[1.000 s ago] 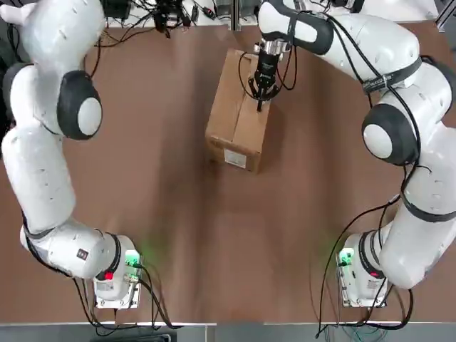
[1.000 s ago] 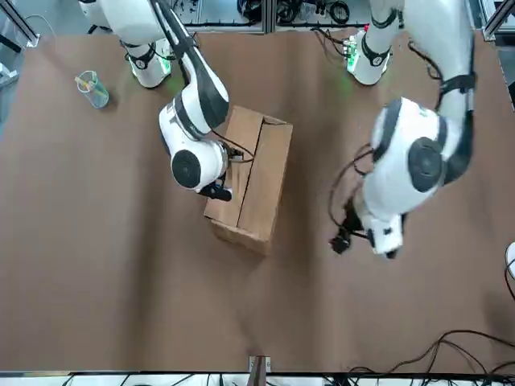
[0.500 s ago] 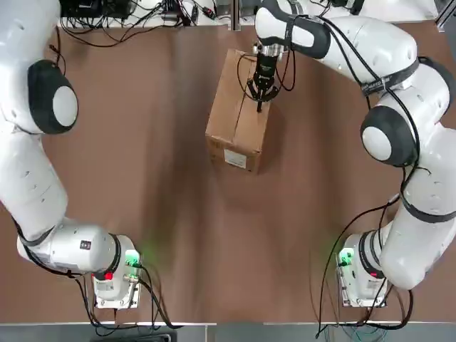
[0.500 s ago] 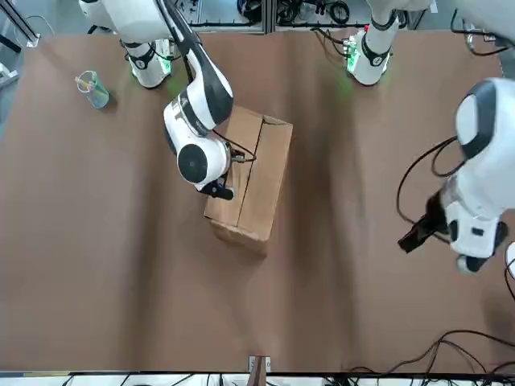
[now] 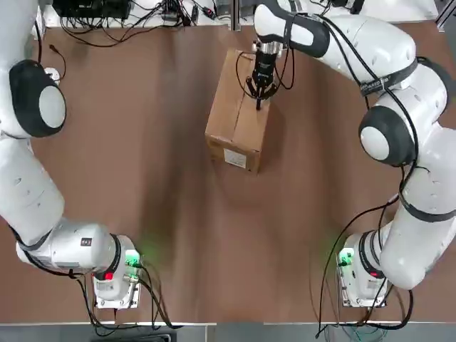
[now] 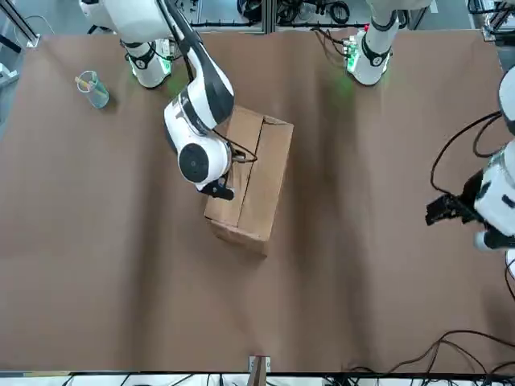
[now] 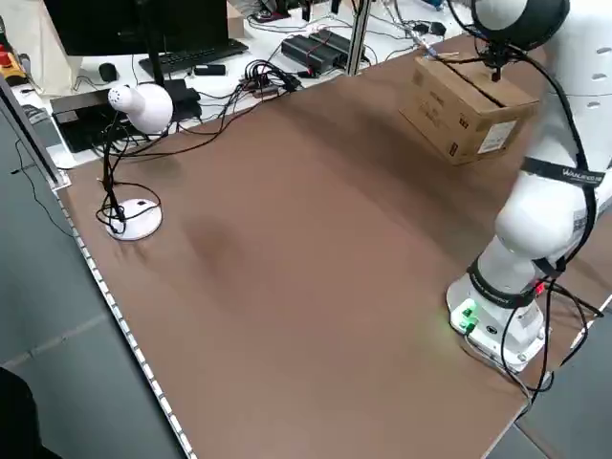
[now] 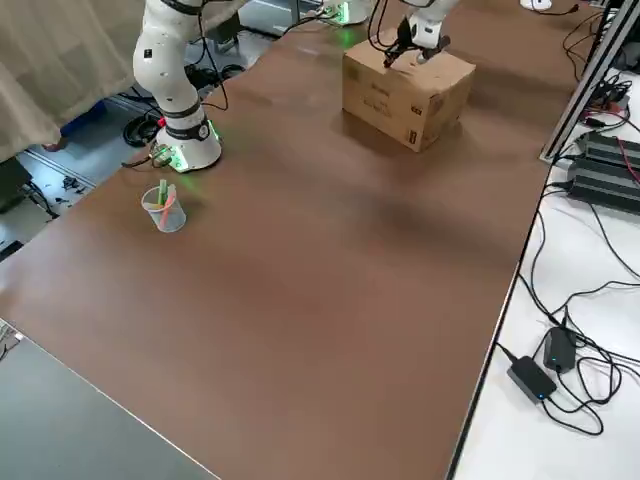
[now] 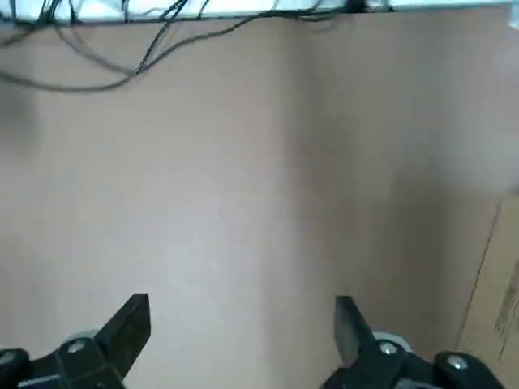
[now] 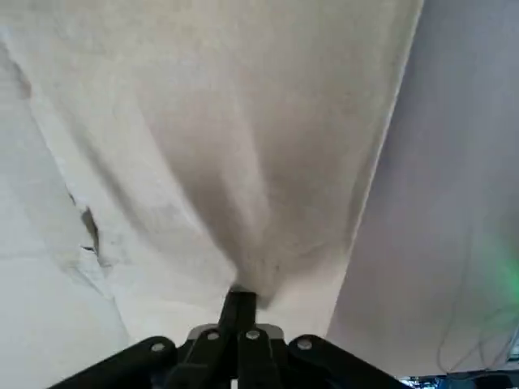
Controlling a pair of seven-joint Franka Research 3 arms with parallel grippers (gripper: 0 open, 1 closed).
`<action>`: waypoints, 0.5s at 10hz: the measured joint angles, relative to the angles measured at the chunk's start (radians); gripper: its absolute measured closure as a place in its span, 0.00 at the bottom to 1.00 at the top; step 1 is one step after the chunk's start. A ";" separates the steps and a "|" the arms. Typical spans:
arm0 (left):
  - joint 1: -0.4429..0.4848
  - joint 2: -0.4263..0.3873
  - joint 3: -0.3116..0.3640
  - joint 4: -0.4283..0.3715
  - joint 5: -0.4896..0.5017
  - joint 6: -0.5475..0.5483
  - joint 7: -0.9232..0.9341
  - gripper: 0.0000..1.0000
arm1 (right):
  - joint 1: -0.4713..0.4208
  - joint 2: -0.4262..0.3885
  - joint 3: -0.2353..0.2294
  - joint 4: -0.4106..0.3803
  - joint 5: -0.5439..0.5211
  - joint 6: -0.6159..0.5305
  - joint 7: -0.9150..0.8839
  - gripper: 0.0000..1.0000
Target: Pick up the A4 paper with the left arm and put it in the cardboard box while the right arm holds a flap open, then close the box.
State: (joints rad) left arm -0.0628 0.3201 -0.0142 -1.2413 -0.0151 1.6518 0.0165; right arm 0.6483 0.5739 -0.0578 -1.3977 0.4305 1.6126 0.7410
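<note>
Clear plastic, a cup (image 6: 92, 90) of small coloured items stands on the brown table (image 6: 338, 305) at three o'clock, taking twelve as straight away from the robot's bases. Farther out, toward twelve, lies the cardboard box (image 5: 226, 114), a white label (image 5: 235, 158) on its near end and its top flaps folded down, with a seam running lengthwise. Over the top, the right gripper (image 10: 244, 297) has its fingers together, tips down at the cardboard. At ten o'clock, the left gripper (image 9: 243, 312) hangs well apart from the box, fingers spread with nothing between them.
</note>
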 joint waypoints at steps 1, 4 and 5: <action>-0.010 -0.066 -0.001 -0.052 0.000 -0.002 0.011 0.00 | 0.000 0.016 0.000 0.035 0.000 -0.015 0.012 0.99; -0.051 -0.245 0.015 -0.246 0.000 0.015 0.000 0.00 | 0.000 0.024 -0.003 0.114 0.000 -0.122 0.035 0.99; -0.053 -0.259 0.015 -0.278 0.000 0.041 -0.026 0.00 | -0.004 0.013 -0.013 0.138 -0.001 -0.168 0.036 0.99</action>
State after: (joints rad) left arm -0.1160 0.0612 0.0007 -1.5195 -0.0151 1.6926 -0.0098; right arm 0.6446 0.5869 -0.0703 -1.2598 0.4296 1.4442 0.7775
